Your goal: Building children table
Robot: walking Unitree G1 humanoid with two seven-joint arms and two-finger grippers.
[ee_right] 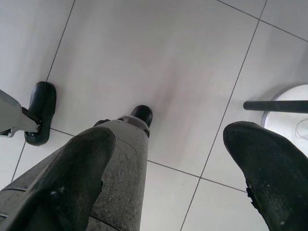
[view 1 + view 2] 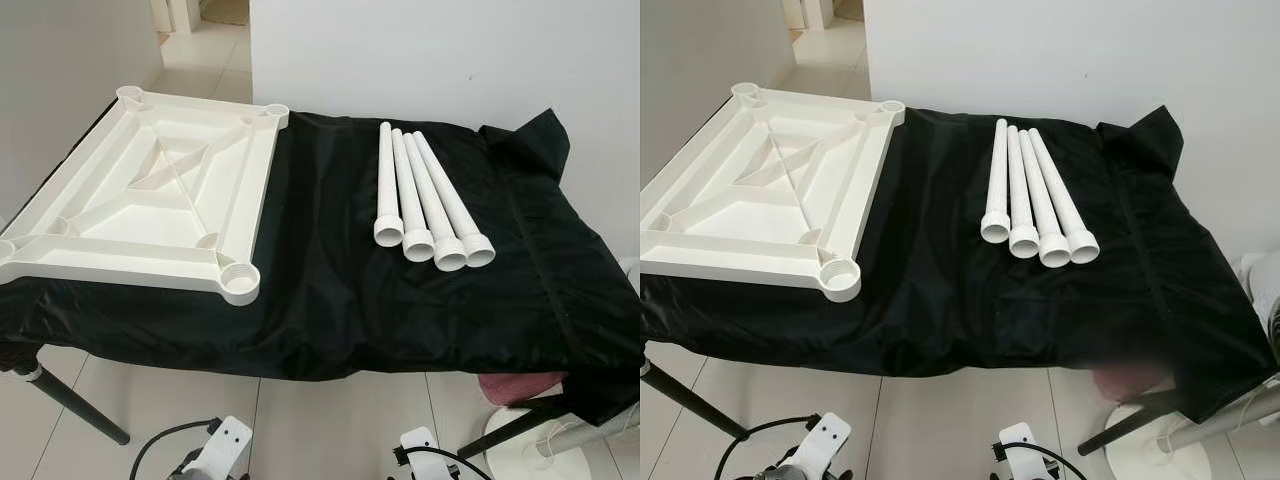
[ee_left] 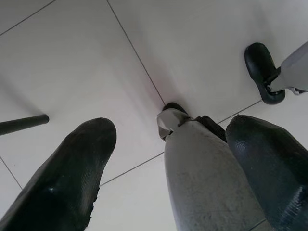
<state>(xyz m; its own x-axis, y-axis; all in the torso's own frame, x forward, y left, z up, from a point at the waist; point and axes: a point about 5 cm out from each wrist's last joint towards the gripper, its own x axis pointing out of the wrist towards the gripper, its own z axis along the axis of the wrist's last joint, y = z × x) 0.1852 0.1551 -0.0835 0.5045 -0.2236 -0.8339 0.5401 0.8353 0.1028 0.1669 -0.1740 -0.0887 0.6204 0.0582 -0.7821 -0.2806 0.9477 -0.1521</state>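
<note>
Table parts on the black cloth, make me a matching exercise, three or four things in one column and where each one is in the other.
Things:
1. tabletop
2. four legs
3. black cloth
4. left claw

Places:
A. side by side, right of the middle
B. hanging low over the floor tiles
C. upside down at the left end
D. draped over the work surface

Pairs: 1-C, 2-A, 3-D, 4-B

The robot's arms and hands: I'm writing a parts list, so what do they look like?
Each hand has two long black fingers, rounded and finely textured: left hand, right hand. In the head views the arm ends are white brackets with small holes, and a black cable loops at each: left arm, right arm.
</note>
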